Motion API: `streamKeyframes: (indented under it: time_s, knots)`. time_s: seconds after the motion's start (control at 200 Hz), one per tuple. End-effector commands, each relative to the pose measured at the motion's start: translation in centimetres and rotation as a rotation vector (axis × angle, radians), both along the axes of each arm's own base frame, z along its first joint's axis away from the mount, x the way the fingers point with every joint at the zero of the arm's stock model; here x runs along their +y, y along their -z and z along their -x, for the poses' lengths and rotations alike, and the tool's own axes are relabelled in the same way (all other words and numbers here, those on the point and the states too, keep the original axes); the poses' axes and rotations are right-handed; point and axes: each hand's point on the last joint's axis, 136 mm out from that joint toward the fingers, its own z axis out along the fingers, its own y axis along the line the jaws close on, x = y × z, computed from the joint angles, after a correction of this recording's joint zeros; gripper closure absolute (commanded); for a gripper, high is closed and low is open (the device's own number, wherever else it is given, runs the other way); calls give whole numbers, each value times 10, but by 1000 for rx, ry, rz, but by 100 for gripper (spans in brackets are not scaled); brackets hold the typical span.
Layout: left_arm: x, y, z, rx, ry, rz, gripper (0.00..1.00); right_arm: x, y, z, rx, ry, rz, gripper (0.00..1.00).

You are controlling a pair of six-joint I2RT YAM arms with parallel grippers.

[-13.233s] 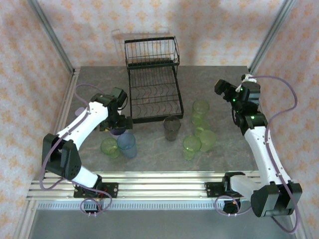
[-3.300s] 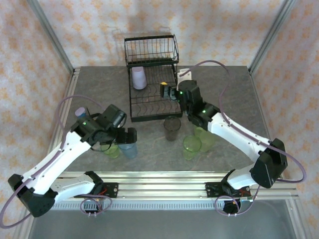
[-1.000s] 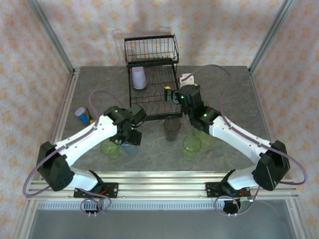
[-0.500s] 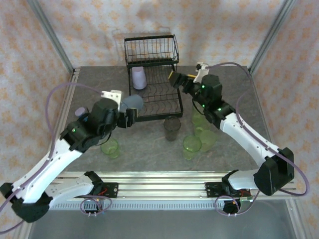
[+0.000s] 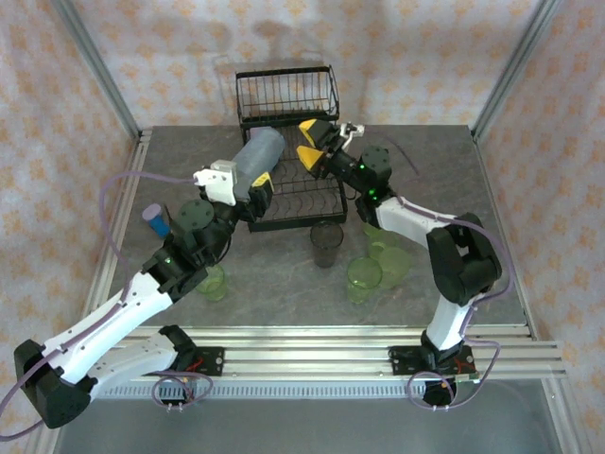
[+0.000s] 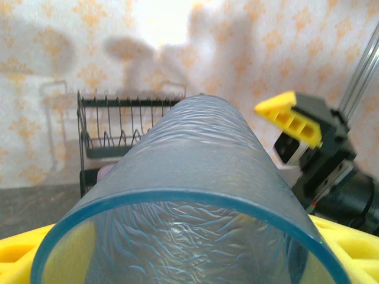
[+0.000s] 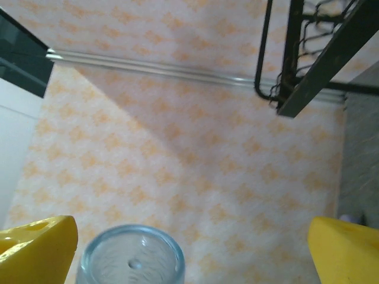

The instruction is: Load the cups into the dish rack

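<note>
The left hand [image 5: 253, 180] is clamped on a light blue cup [image 5: 257, 156], held tilted above the tray of the dish rack [image 5: 284, 99] at the far edge of the desk [image 5: 425, 161]. The right hand [image 5: 310, 142] hovers just beside the cup's base, fingers wide apart, perhaps not touching it. A grey cup [image 5: 326, 243] and green cups [image 5: 363, 277] stand on the desk in front of the rack.

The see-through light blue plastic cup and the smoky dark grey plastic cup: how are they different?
The light blue cup is up in the air, tipped sideways, gripped by the left end effector; the dark grey cup stands upright on the table, untouched. Both are see-through tumblers.
</note>
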Motion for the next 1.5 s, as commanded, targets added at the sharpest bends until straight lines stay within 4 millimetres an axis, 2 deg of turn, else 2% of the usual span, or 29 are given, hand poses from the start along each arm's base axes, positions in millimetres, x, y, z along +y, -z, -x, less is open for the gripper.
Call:
streamKeyframes:
  time_s: [0.0,0.07,0.24,0.406,0.531,0.796,0.901,1.021,1.107,1.212,1.242,1.372,1.487,1.497]
  knots:
    - [0,-41,3,-151,3,79,38,6,-71,34,-161,-108,-164,1]
    - [-2,-43,2,-162,8,87,38,14,-69,35,-142,-123,-169,1]
    - [-6,-41,0,-161,23,87,38,31,-83,46,-170,-185,-204,1]
    - [-7,-41,1,-165,33,110,38,42,-86,49,-156,-217,-232,0]
    - [-11,-39,0,-161,51,117,38,54,-87,54,-157,-252,-218,12]
    - [-22,-31,-3,-136,93,115,37,58,-83,53,-152,-255,-206,20]
    - [-23,-28,-4,-126,95,112,36,58,-82,54,-152,-257,-203,29]
    - [-22,-26,-4,-123,92,108,32,57,-80,53,-154,-248,-201,40]
    - [-22,-24,-3,-119,94,94,24,56,-79,53,-160,-234,-193,49]
    - [-20,-19,0,-101,94,62,9,54,-74,50,-175,-207,-149,52]
    - [-19,-17,1,-98,90,54,1,53,-70,49,-179,-196,-126,53]
    - [-7,-12,14,-107,82,48,1,36,-52,35,-211,-86,32,53]
    - [8,-7,30,-107,69,44,0,20,-23,22,-282,46,312,53]
    - [9,-7,31,-105,67,43,1,19,-16,20,-281,56,357,53]
